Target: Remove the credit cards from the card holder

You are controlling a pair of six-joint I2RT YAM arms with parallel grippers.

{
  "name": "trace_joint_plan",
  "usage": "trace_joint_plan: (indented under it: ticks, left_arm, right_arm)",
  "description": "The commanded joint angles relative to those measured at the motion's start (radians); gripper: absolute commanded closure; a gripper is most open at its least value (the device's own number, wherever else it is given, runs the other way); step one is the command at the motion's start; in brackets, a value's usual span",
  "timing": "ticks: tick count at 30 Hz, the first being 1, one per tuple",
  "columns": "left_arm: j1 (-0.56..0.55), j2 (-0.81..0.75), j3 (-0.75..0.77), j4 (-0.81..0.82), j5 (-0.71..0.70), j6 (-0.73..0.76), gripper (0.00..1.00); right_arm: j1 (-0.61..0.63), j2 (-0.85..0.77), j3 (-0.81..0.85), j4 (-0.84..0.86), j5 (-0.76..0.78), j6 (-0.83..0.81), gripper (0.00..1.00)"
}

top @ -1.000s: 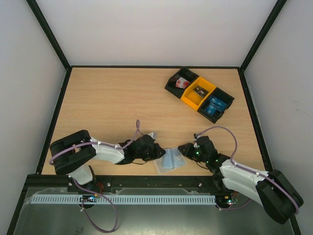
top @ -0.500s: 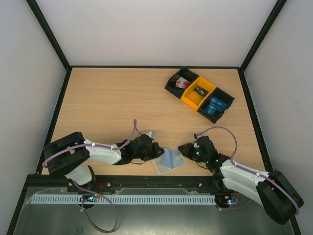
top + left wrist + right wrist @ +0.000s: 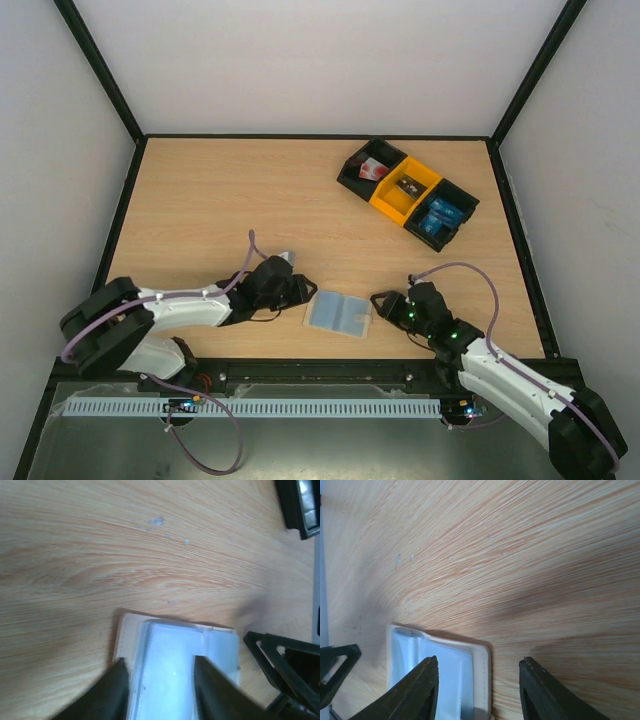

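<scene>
Surface: wood, carries everything.
Bin row: well beyond card holder, to its right; black, yellow, black.
Holder: flat, long axis running from left jaws to right jaws.
Left jaws: parted, empty, just beside holder's left end.
Right jaws: parted, empty, just beside holder's right end; neither clearly nearer.
Credit cards: in farthest black bin.
Holder pockets pale; likely emptied.

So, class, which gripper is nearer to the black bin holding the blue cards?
Right. The right gripper is at the card holder's right edge, on the same side of the table as the black bin. The left gripper is at the holder's left edge, farther away.
</scene>
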Motion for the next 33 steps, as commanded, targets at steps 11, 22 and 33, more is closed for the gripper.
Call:
trace_joint_plan:
  ticks: [11, 22, 33]
  left_arm:
    - [0.007, -0.42, 0.084, -0.453, -0.179, 0.16, 0.0]
    - [0.008, -0.722, 0.218, -0.744, -0.311, 0.236, 0.0]
    - [0.009, -0.85, 0.195, -0.724, -0.304, 0.25, 0.0]
  right_arm:
    - [0.005, -0.108, 0.312, -0.383, 0.097, -0.11, 0.01]
    - [0.005, -0.139, 0.577, -0.55, 0.162, -0.24, 0.02]
    - [0.005, -0.224, 0.597, -0.55, 0.167, -0.236, 0.02]
